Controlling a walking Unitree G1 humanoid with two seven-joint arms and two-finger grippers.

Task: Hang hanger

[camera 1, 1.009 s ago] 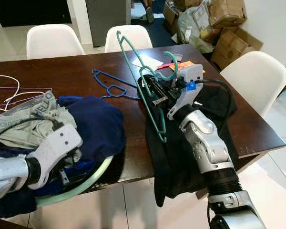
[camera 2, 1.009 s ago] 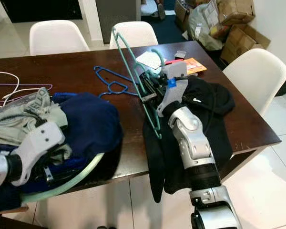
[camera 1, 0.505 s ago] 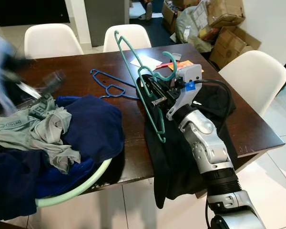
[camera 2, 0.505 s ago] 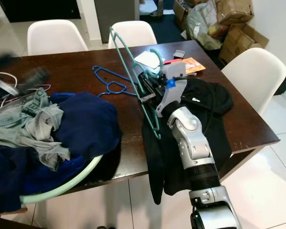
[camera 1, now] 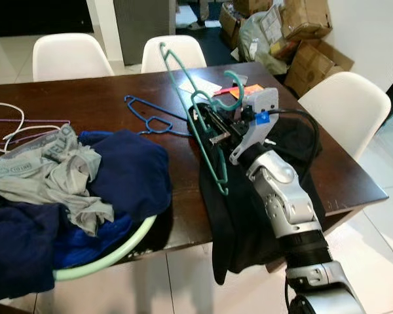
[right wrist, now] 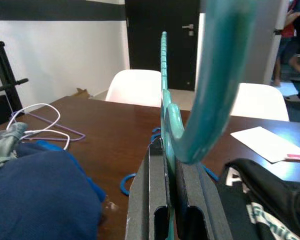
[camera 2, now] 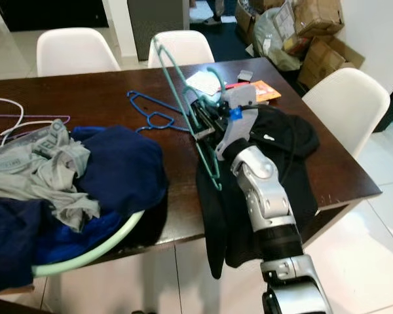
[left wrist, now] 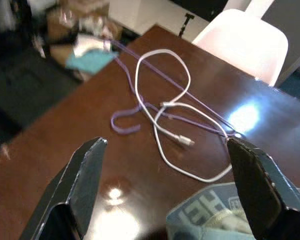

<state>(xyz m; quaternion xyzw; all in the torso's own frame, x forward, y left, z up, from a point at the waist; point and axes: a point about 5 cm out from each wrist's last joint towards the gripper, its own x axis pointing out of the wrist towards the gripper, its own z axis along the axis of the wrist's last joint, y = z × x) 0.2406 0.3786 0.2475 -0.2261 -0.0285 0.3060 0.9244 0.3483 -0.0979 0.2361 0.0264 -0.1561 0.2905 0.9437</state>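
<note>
My right gripper (right wrist: pixel 171 192) has its two black fingers clamped on the neck of the teal plastic hanger (camera 1: pixel 198 118), which I see held tilted above the dark wooden table (camera 1: pixel 105 104), its lower end over the black garment (camera 1: pixel 239 222) draped off the table edge. My left gripper (left wrist: pixel 165 187) is spread wide over the far left of the table, above a white cable (left wrist: pixel 165 120) and a purple wire hanger (left wrist: pixel 155 107). Between the arms sit a blue hanger (camera 1: pixel 150 118) lying flat and a pale green basin (camera 1: pixel 108 252) piled with navy and grey clothes (camera 1: pixel 72 176).

Green hanger (right wrist: pixel 165 107) between clamped fingers (right wrist: pixel 152 195)
</note>
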